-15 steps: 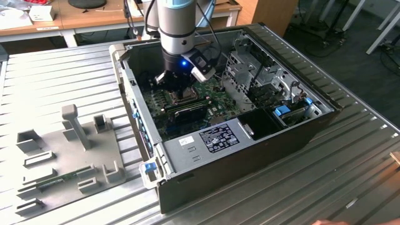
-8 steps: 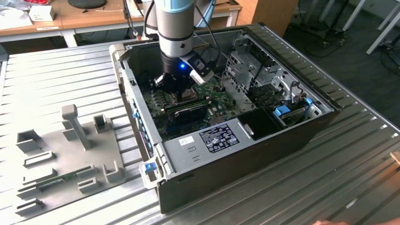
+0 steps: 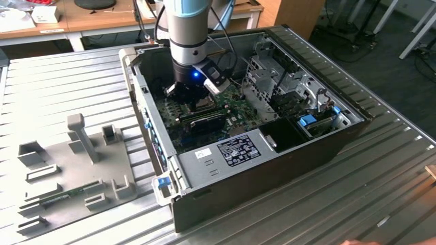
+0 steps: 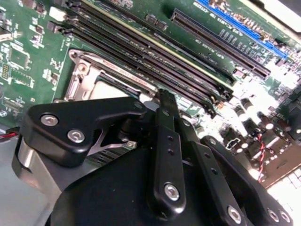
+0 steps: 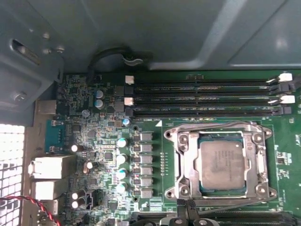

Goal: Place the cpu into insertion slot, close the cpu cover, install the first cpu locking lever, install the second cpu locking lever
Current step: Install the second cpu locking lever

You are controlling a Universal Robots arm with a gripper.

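While the arm reaches down into an open computer case lying on its side on a ribbed metal table, the gripper hangs low over the green motherboard inside, close above the processor socket area. Its fingers are pressed together; the second wrist view shows black linkage bars of the tool bunched close in front of the board, with nothing visibly between them.

Seen in the first wrist view, the cpu, its dull grey metallic top facing up, lies flat and square inside the insertion slot. Around it sits the cpu cover, a silvery frame with a cut-out middle through which the chip shows, lying down flat over the socket. Long black memory slots run in parallel rows just beside the socket, and a column of small grey components stands near its other side.

On the exterior view's left, well apart from the case, a grey fixture plate with upright blocks rests on the table. Wooden desks stand behind.
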